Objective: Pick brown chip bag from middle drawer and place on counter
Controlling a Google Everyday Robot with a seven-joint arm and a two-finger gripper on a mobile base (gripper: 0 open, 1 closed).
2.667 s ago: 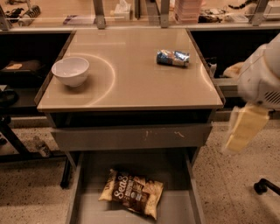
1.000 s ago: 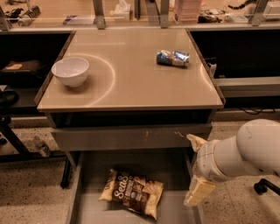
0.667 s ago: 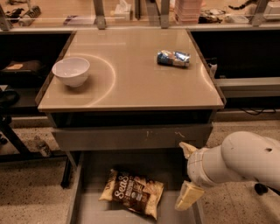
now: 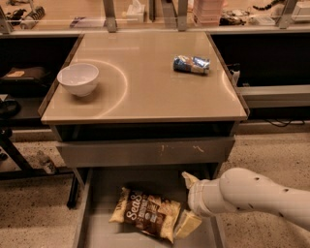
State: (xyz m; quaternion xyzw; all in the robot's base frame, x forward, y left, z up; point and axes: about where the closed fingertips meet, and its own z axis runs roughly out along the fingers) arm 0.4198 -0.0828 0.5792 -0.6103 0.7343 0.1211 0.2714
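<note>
Where bag (image 4: 145, 214) lies, gripper (image 4: 181, 204) hovers beside.

— What's underfoot here?
— Speckled terrazzo floor (image 4: 271, 150), pale and gritty, with a black cable (image 4: 286, 123) trailing across it at three o'clock.
— And along the back?
— At twelve o'clock, a long cluttered bench (image 4: 63, 14) with a tissue box (image 4: 135, 10), a pink stack (image 4: 208, 10) and grey metal uprights (image 4: 110, 14). There's dark shelving (image 4: 24, 58) at nine, a grey rail (image 4: 276, 94) at three, and a black stand leg (image 4: 14, 155) at eight.
— The claw (image 4: 182, 205)?
— Low at five o'clock, fingers spread.
</note>
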